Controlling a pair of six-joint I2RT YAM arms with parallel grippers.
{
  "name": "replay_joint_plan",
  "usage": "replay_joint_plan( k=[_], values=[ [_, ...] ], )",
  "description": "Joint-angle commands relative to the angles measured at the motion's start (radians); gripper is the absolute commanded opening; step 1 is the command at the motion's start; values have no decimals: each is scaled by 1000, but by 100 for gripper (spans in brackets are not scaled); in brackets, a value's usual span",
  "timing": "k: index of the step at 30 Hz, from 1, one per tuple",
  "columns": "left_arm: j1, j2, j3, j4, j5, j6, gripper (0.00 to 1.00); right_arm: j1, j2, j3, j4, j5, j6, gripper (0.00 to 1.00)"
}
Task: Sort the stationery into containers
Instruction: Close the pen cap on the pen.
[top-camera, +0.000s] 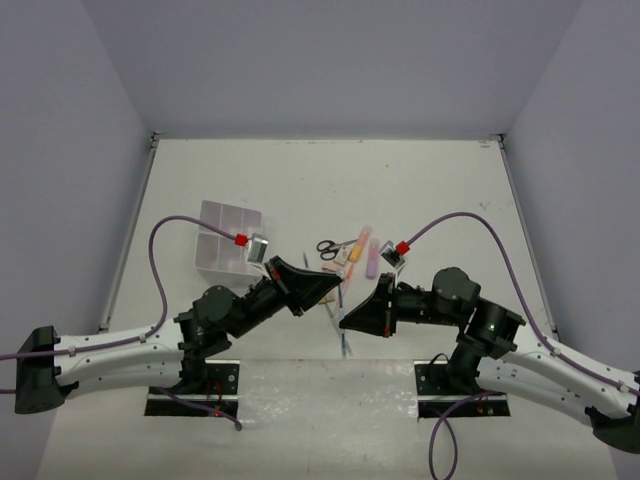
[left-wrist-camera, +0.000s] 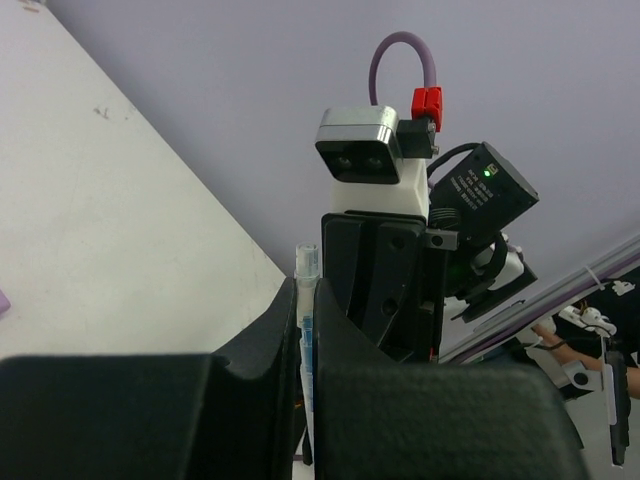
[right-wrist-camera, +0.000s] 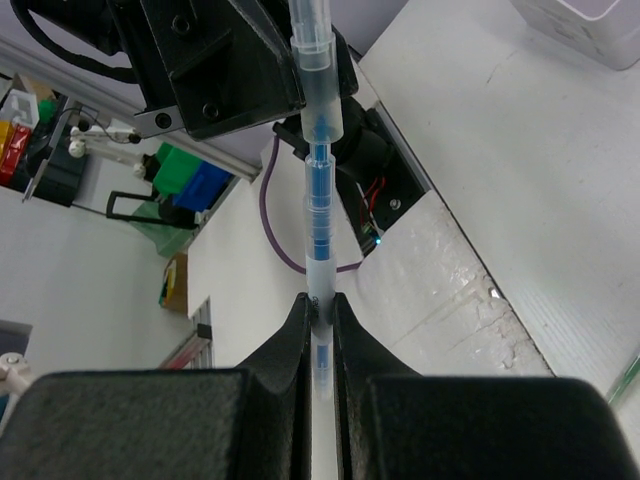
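Clear blue-ink pen (right-wrist-camera: 318, 150) in mid-air over the middle of the near edge, pinched at once by right gripper (right-wrist-camera: 320, 310) and left gripper (left-wrist-camera: 308, 350) | likely a handover, since organiser box (top-camera: 225, 235) sits toward the left edge | hidden: from above the grippers cover small parts of the pen; which pinch bears the load is unclear

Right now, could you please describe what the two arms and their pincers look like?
The left arm and right arm are black with white lower links. The left pincer and right pincer are black and wedge-shaped. Each wrist carries a silver-and-white camera, fed by a purple cable with a red plug. A green light glows on the right arm.
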Motion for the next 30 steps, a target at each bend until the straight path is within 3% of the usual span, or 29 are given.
replay_joint_plan(
  k=[1, 17, 30],
  values=[
    [-1, 3, -33, 54, 3, -11, 0, 5, -4, 52, -15, 33, -26, 0],
    [-1, 52, -46, 99, 46, -42, 0, 6, -4, 80, -24, 109, -55, 0],
    [-1, 63, -2, 7, 52, -12, 0, 5, -24, 158, -109, 247, -158, 0]
  ],
)
